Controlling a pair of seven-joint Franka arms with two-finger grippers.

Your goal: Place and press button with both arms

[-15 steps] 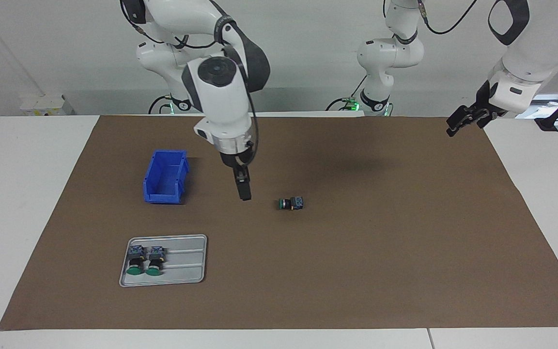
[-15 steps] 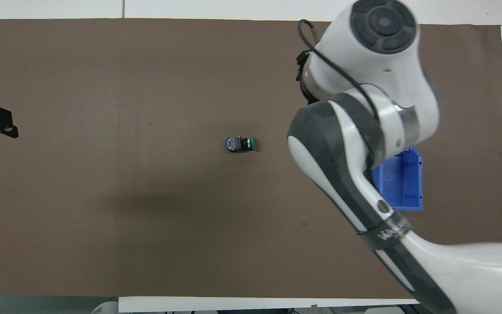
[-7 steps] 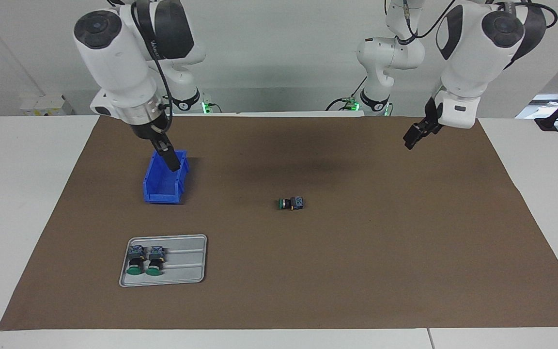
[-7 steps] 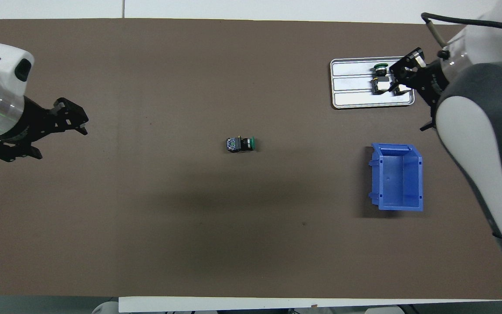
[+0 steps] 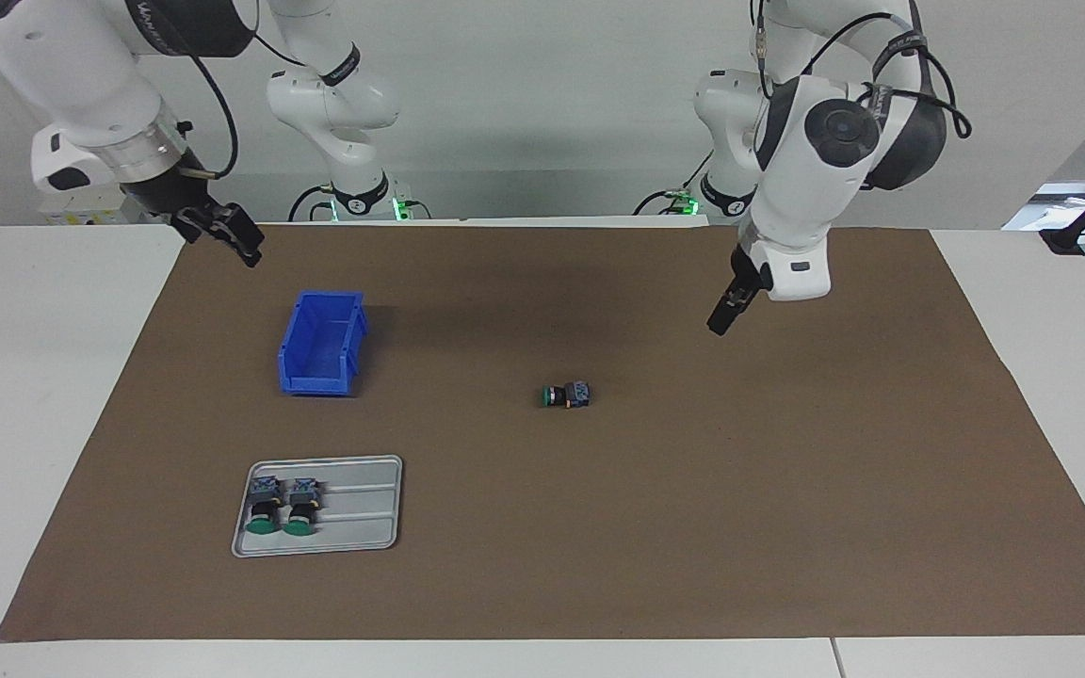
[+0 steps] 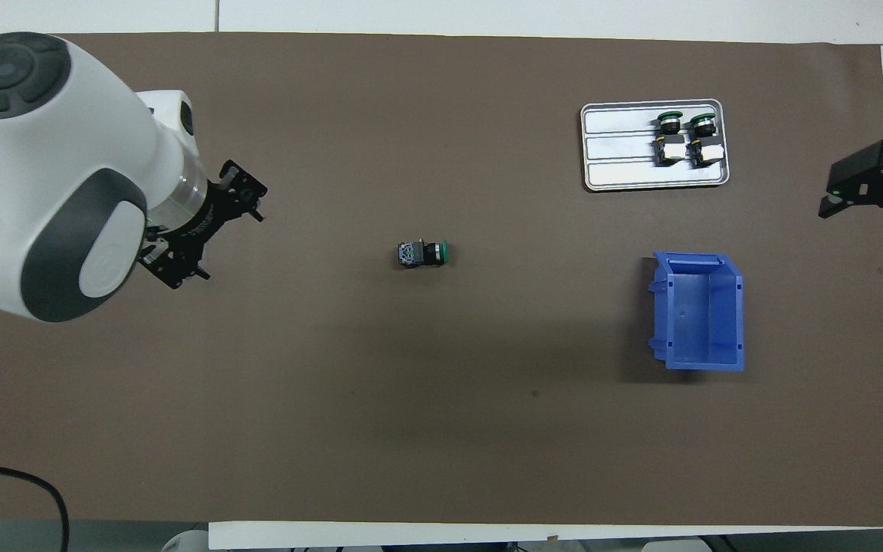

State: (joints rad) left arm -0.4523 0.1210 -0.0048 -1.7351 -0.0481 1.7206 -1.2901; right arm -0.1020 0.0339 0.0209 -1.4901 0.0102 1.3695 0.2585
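a brown mat [image 5: 787, 527] covers most of the white table [image 5: 24, 377]. the left arm [image 5: 816, 160] reaches in from its base, and its left gripper [image 5: 723, 315] hangs in the air over bare mat toward the left arm's end of the table; in the overhead view its two fingers [image 6: 246, 180] stand apart with nothing between them. the right arm [image 5: 81, 85] is raised at its own end, and the right gripper [image 5: 227, 235] hangs over the edge of the mat, its fingers spread and empty. a blue bin [image 5: 321, 344] sits on the mat toward the right arm's end, open side up. a silver tray [image 5: 364, 527] lies farther from the robots than the bin, with two spare buttons [image 5: 279, 504] side by side on it. the button [image 5: 566, 395] lies on its side near the middle of the mat, apart from both grippers, its green cap [image 6: 445, 251] pointing toward the right arm's end.
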